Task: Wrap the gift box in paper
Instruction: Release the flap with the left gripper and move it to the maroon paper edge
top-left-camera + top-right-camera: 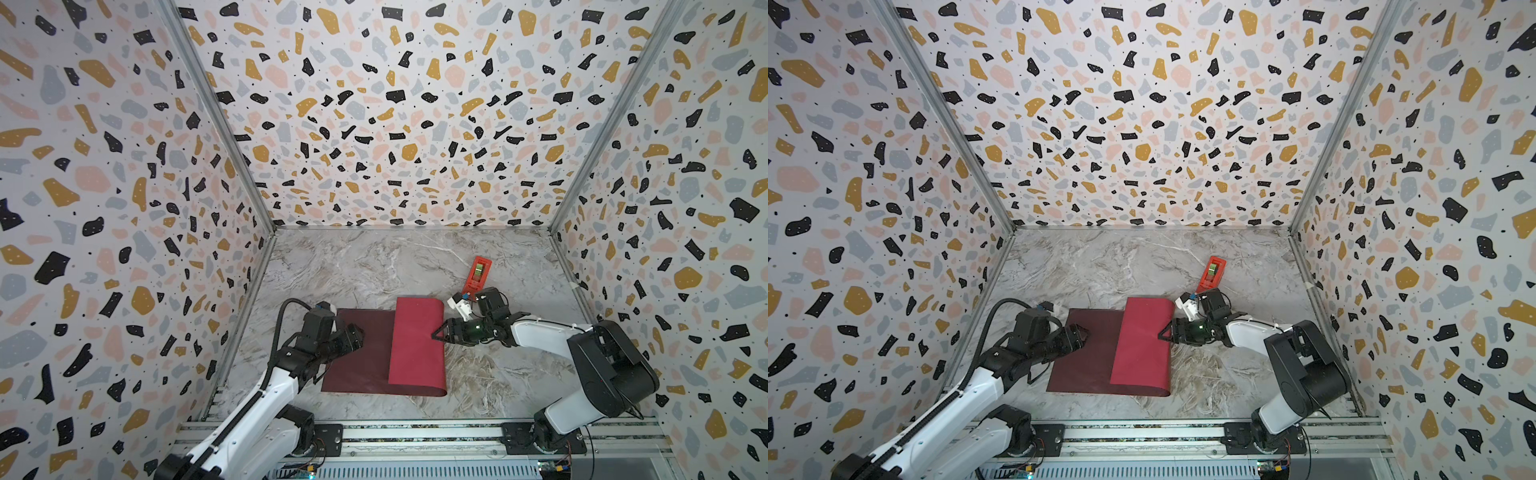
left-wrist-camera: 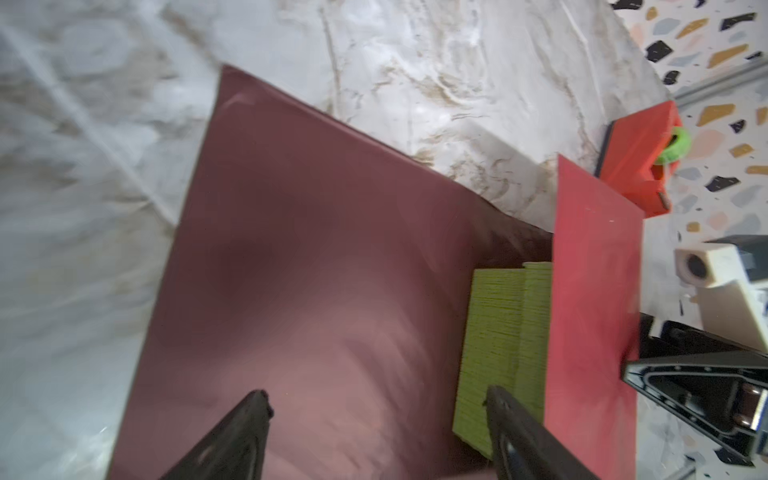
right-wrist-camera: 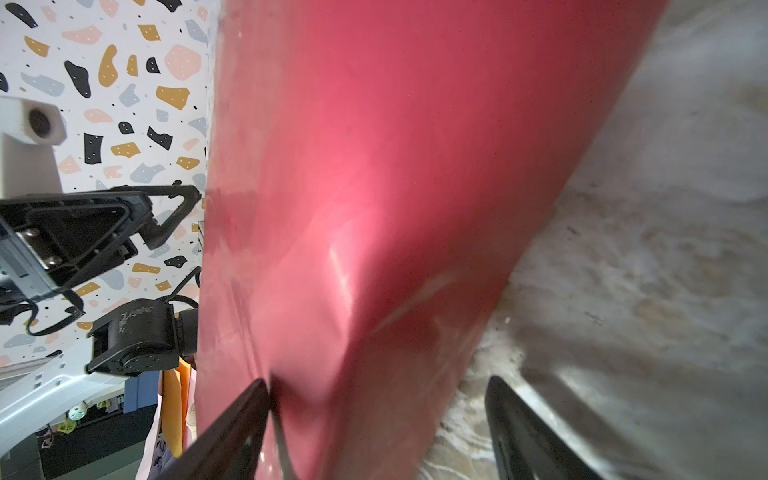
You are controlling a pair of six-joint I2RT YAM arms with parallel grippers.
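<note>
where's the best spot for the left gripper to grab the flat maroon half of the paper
Pinch the paper at its outer edge, away from the gift box, coming in low from the left. That half lies flat on the table, so only the edge gives the open left gripper a bite; one finger probably slips under.

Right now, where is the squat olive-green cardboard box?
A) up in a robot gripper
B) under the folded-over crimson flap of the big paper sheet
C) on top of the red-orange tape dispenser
B: the left wrist view shows the olive-green box resting on the dark maroon face of the paper sheet, with the crimson flap folded over its top.
</note>
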